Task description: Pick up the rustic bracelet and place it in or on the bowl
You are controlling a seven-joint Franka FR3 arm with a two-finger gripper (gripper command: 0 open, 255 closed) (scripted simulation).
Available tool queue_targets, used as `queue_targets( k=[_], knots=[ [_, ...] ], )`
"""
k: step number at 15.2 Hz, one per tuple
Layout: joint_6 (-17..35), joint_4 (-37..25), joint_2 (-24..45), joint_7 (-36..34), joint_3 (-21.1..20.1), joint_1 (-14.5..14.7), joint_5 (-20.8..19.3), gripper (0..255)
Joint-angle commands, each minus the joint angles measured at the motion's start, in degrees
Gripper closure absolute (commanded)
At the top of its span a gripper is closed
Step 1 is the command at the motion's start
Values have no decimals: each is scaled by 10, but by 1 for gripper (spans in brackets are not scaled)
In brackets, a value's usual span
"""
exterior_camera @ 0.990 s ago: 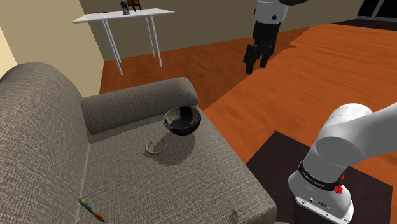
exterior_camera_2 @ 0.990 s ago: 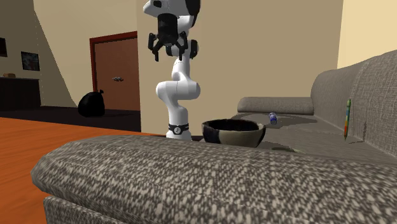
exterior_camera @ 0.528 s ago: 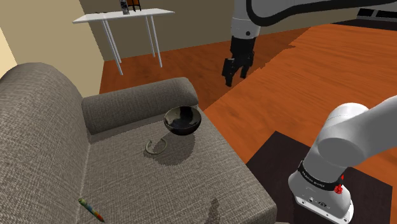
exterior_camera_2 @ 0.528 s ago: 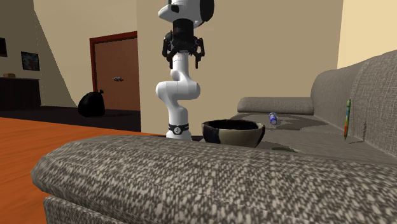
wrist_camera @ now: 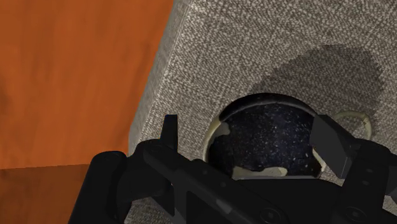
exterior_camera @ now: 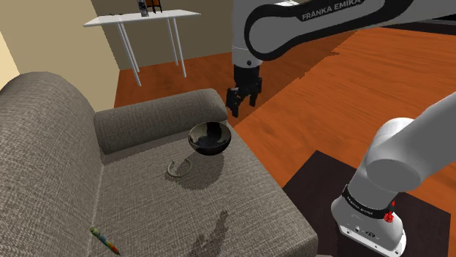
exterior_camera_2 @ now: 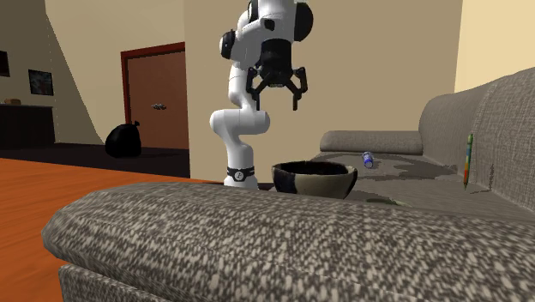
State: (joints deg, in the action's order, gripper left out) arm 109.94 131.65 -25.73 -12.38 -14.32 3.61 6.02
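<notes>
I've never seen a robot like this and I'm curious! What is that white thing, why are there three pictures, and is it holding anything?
The white thing is a robot arm with a black two-finger gripper, a bit like a hand. One picture is taken from beside the robot's stand, looking down on a grey sofa. Another looks from low down past a sofa armrest, facing the robot. The third comes from a camera on the hand itself, so you see its two fingers poking in.

On the sofa seat sit a dark bowl, a thin bracelet beside it, and a colourful pen farther off.

The fingers stand apart and hold nothing. The gripper hovers above the sofa's edge, near the bowl. Its job is to put the bracelet in the bowl, and that isn't done yet.
</notes>
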Motion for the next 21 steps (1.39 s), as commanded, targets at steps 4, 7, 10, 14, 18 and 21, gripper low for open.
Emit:
queue_targets(
  k=[4, 7, 10, 14, 18, 21],
  knots=[
    [50, -41, 92, -44, -46, 10, -12, 0],
    [74, -72, 151, -72, -71, 16, -30, 0],
    [93, -109, 214, -103, -92, 24, -56, 0],
    [109, -168, 300, -147, -112, 41, -100, 0],
    [113, -239, 390, -188, -121, 70, -149, 0],
    [108, -300, 457, -213, -120, 98, -183, 0]
  ],
)
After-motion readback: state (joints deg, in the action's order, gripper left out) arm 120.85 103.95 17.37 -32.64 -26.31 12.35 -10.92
